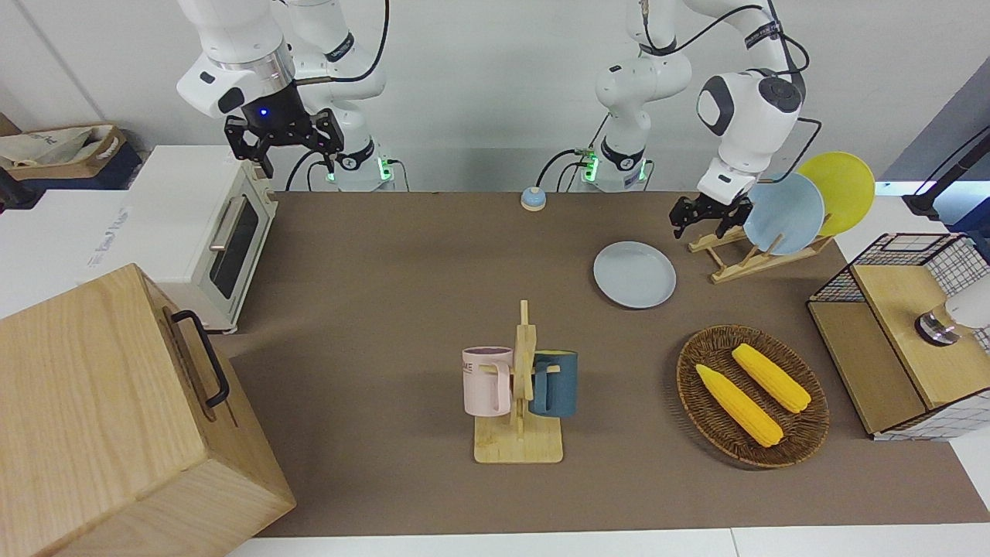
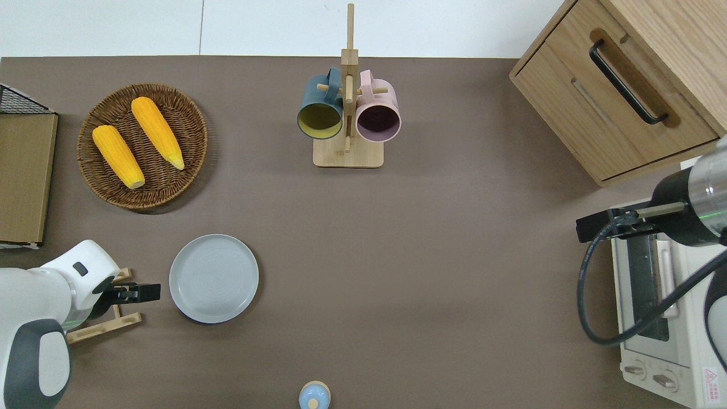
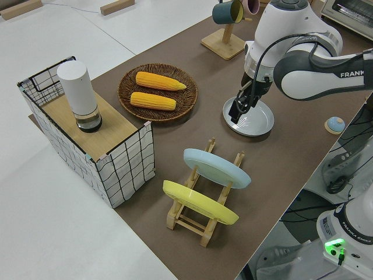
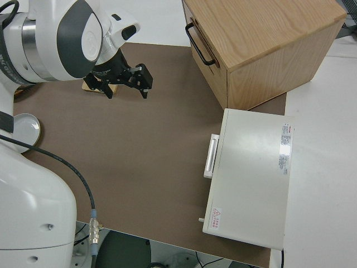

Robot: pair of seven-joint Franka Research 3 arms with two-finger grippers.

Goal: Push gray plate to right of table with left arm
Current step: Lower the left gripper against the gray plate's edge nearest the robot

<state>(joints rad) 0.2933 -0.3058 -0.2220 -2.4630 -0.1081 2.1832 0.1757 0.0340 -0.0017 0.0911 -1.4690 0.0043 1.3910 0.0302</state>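
Gray and round, the plate (image 2: pixel 213 278) lies flat on the brown worktop (image 2: pixel 431 255), between the wooden plate stand (image 2: pixel 105 318) and the middle of the worktop. The left end effector (image 2: pixel 149 292) hangs just beside the plate's rim on the stand's side, likely so it can grip the plate by the rim. Its fingers are wide open; the right arm is parked.

Front, overhead and two raised side cameras (all sharing the table (image 2: pixel 431 255)).
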